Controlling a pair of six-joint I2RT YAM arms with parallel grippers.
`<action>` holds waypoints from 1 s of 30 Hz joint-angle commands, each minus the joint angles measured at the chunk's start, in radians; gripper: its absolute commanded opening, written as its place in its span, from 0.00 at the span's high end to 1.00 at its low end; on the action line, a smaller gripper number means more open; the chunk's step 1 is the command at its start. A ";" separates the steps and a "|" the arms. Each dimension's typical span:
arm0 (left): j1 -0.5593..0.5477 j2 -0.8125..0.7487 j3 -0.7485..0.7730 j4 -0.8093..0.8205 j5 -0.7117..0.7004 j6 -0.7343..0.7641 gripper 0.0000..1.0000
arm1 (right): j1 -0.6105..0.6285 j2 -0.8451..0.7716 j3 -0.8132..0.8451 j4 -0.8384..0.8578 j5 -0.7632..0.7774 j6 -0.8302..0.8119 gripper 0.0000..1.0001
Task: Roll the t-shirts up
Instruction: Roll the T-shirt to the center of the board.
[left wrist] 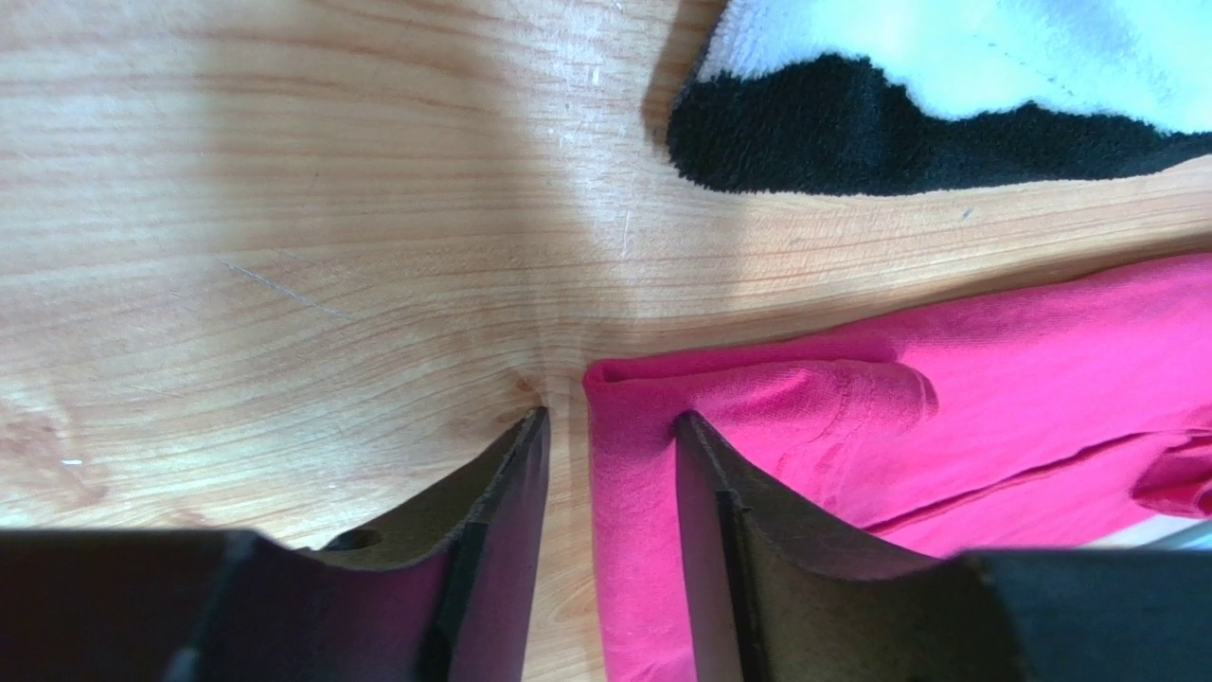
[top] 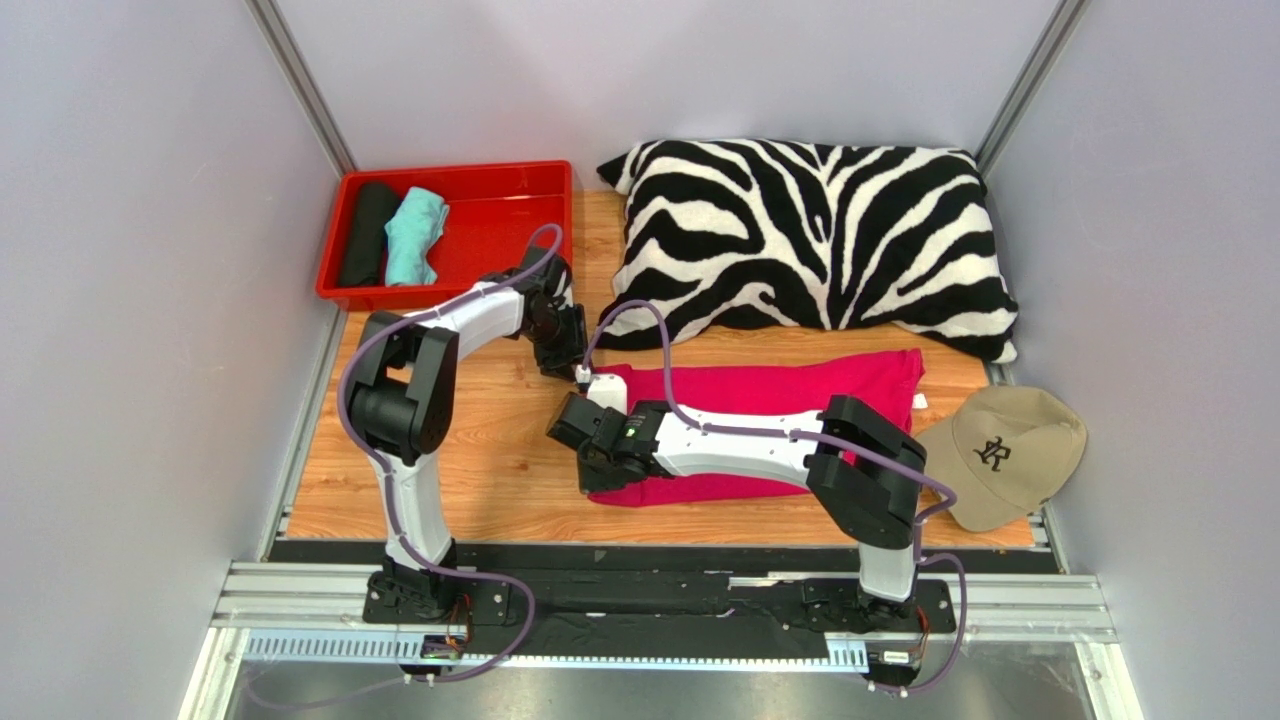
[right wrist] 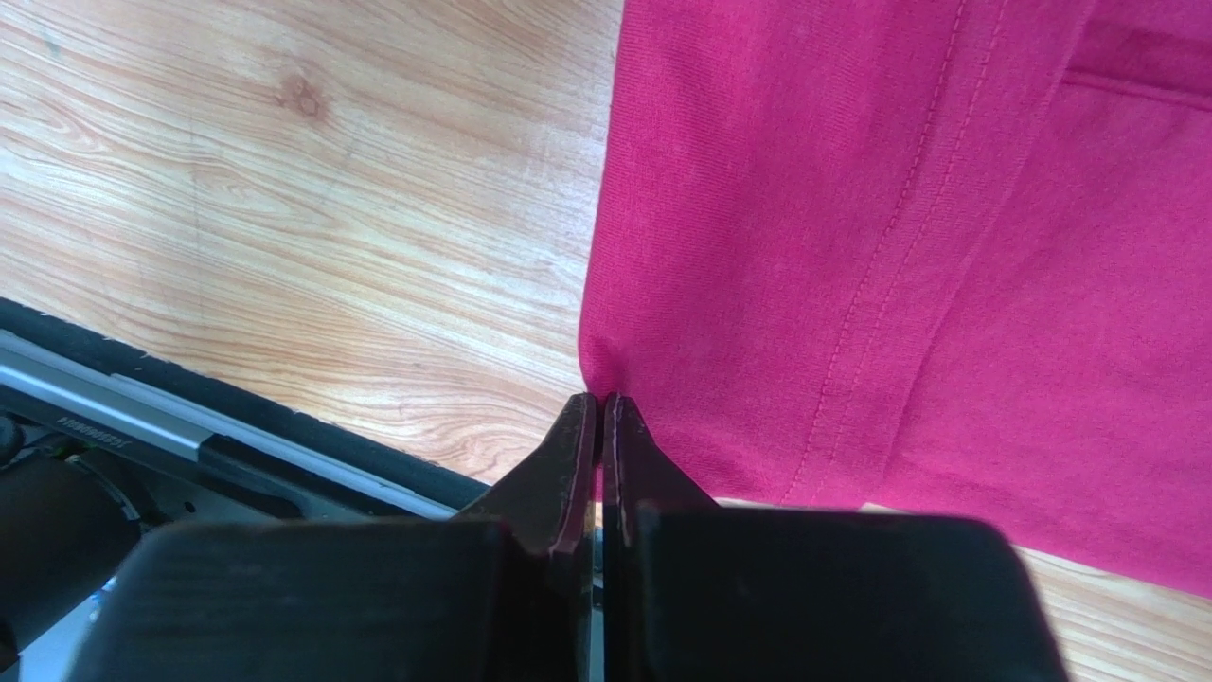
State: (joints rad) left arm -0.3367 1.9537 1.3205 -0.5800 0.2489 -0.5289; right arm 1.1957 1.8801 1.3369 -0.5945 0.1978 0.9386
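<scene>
The hot-pink t-shirt (top: pixel 781 413) lies folded in a long strip across the wooden table. My left gripper (top: pixel 568 353) is open at its far left corner. In the left wrist view (left wrist: pixel 609 419) one finger rests on the wood and the other on the shirt (left wrist: pixel 882 412), with the folded edge between them. My right gripper (top: pixel 594 450) is at the near left corner. In the right wrist view (right wrist: pixel 598 401) its jaws are shut on the very corner of the shirt (right wrist: pixel 882 256). A black roll (top: pixel 368 233) and a mint-green roll (top: pixel 413 236) lie in the red tray (top: pixel 511 173).
A zebra-striped pillow (top: pixel 812 233) lies just behind the shirt, and its corner shows in the left wrist view (left wrist: pixel 925 114). A beige cap (top: pixel 1007 450) sits at the shirt's right end. The black rail (right wrist: pixel 214 426) of the table's near edge is close to my right gripper.
</scene>
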 commanded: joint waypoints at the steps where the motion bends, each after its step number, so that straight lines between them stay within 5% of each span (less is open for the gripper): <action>1: 0.002 -0.053 -0.056 0.041 0.007 -0.040 0.55 | -0.004 -0.033 -0.004 0.056 -0.028 0.037 1.00; 8: 0.002 -0.076 -0.110 0.101 -0.002 -0.059 0.61 | -0.005 -0.036 -0.010 0.059 -0.023 0.046 1.00; 15: -0.001 -0.113 -0.092 0.086 -0.036 -0.049 0.86 | -0.007 -0.059 -0.065 0.102 -0.037 0.072 1.00; 20: -0.030 -0.119 -0.044 0.006 -0.115 -0.037 0.94 | -0.010 -0.113 -0.155 0.177 -0.040 0.109 1.00; 30: -0.127 -0.098 0.109 -0.188 -0.293 -0.080 0.97 | -0.031 -0.231 -0.332 0.352 -0.083 0.178 1.00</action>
State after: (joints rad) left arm -0.4305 1.8851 1.3472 -0.6743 0.0681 -0.5858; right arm 1.1732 1.7138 1.0508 -0.3515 0.1444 1.0649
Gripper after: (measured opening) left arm 0.039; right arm 0.011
